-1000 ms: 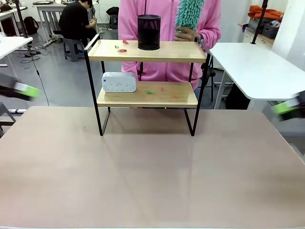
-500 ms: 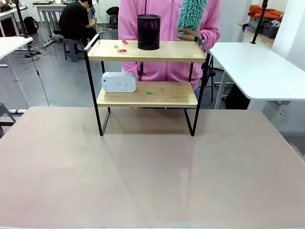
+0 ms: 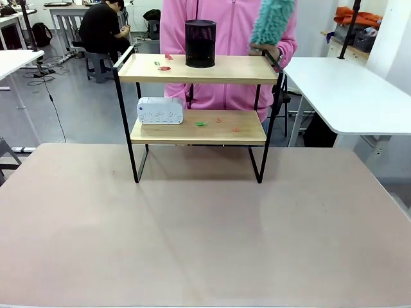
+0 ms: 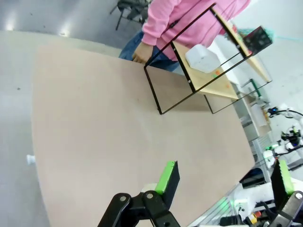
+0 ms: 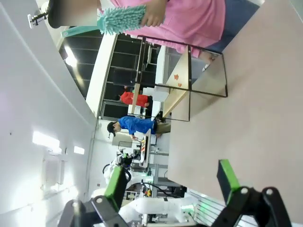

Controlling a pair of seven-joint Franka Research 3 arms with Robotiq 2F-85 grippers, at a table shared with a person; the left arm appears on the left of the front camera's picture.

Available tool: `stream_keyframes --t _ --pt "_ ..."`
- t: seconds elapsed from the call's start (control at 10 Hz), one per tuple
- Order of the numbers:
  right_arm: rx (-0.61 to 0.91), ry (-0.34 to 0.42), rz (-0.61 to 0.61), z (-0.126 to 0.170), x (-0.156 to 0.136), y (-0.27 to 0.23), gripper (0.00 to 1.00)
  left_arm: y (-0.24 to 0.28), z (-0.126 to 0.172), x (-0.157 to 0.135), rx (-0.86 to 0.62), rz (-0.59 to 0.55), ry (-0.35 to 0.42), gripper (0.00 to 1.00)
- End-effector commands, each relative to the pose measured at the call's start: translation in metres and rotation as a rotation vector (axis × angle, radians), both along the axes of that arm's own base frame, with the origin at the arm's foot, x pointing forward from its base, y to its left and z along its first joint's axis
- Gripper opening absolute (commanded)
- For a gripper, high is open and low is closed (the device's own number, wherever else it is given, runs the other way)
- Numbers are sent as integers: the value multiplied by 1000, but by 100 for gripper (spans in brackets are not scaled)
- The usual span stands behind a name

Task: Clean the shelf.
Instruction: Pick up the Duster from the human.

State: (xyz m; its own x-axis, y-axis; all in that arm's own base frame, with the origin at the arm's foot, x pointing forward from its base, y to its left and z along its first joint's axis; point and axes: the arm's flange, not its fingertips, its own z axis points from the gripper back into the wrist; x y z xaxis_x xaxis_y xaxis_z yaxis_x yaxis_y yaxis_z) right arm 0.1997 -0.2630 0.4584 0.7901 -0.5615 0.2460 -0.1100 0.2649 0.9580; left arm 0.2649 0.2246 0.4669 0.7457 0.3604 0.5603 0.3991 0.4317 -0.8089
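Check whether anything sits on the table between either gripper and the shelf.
Nothing visible does. Only open table lies between the shelf and both the left gripper and the right gripper. A person's hand holds a duster at the shelf's far right corner.

My fixed front camera looking across the table [image 3: 205,231] to the shelf [image 3: 218,72] at mid-distance, my two wrist cameras farther back, tilted and rolled sideways, all three sharing shelf and table
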Motion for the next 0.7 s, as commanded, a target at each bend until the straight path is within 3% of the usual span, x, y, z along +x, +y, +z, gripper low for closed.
stream_keyframes --t 0.0,0.6 --pt "-27 -22 0 -5 -5 -5 100 2 -1 0 -2 7 -32 100" --pt "-27 -22 0 -5 -5 -5 100 2 -1 0 -2 7 -32 100"
